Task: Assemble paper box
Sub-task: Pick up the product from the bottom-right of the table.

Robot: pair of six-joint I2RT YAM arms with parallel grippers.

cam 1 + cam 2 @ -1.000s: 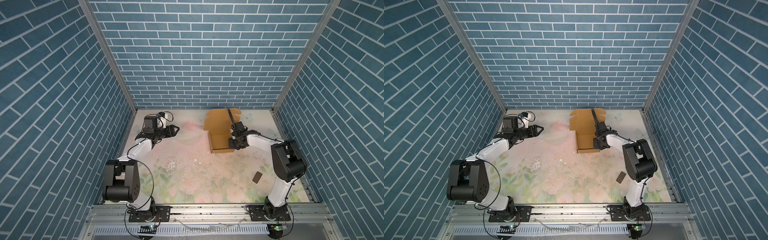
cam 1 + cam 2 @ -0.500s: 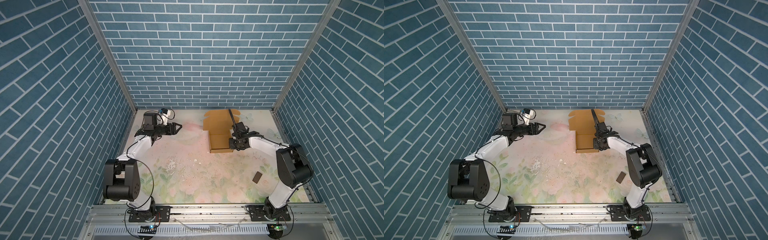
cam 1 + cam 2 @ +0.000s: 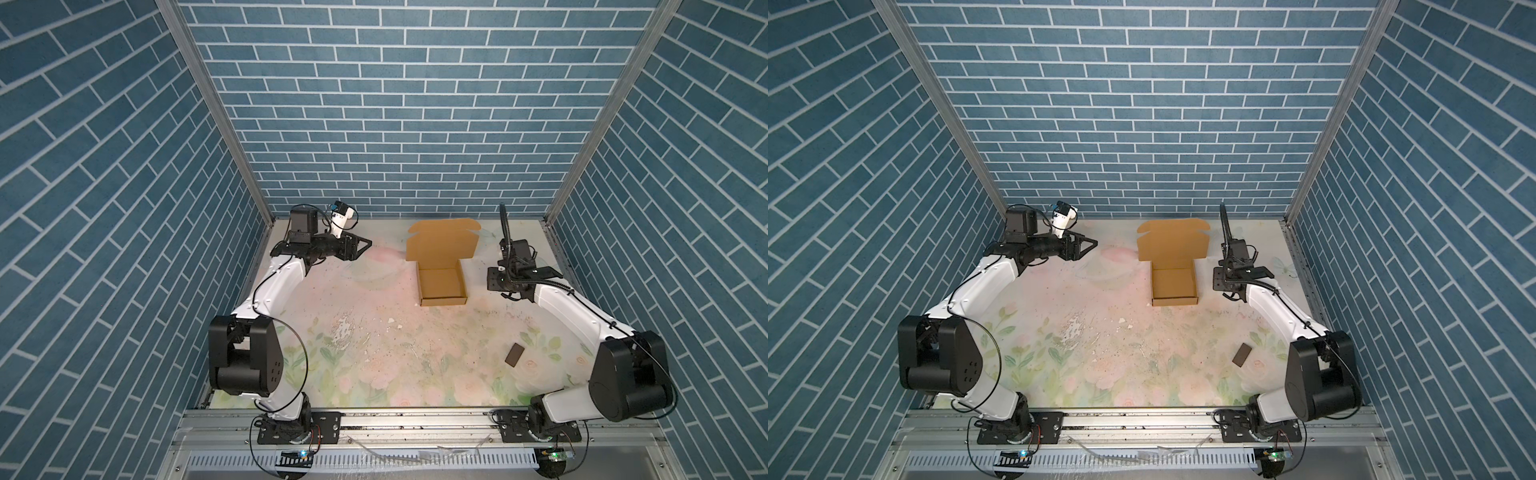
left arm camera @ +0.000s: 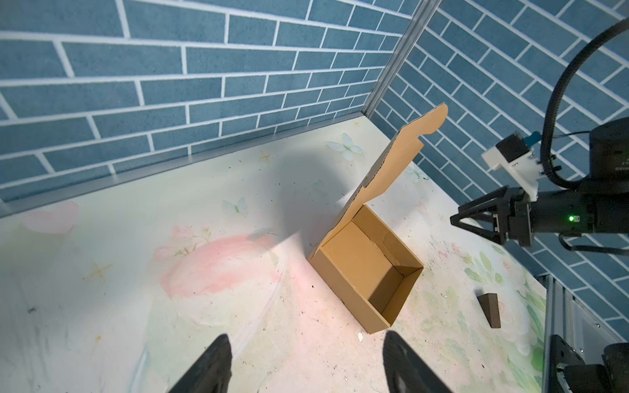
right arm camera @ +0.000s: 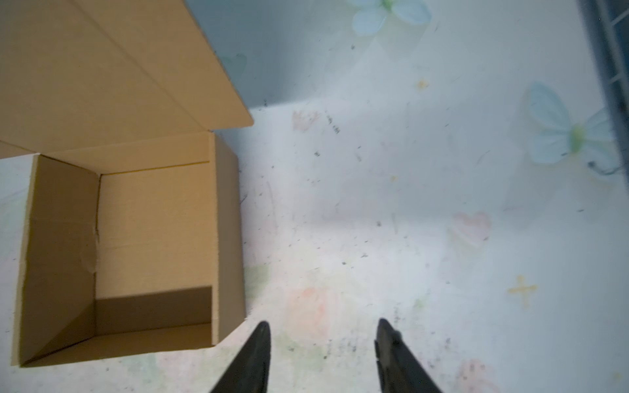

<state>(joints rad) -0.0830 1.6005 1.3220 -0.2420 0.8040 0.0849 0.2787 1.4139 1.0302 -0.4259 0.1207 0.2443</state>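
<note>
Top views overhead, steep — wrist views low, share paper box (image 4: 357,262).

In my right wrist view the lid of the paper box (image 5: 102,68) runs off the frame, and the right gripper (image 5: 323,354) shows only its fingertips. The left gripper (image 4: 306,364) shows blurred, cropped fingers (image 4: 211,367). In both top views the dark chip (image 3: 514,354) (image 3: 1241,354) is too small for me to identify.

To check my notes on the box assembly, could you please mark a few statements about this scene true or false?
1. The lid of the box is open. True.
2. The right gripper grips the box. False: it is open, beside the box, apart from it.
3. The left gripper is open and empty. True.
4. The chip lies inside the box. False: it lies on the table, outside it.
</note>
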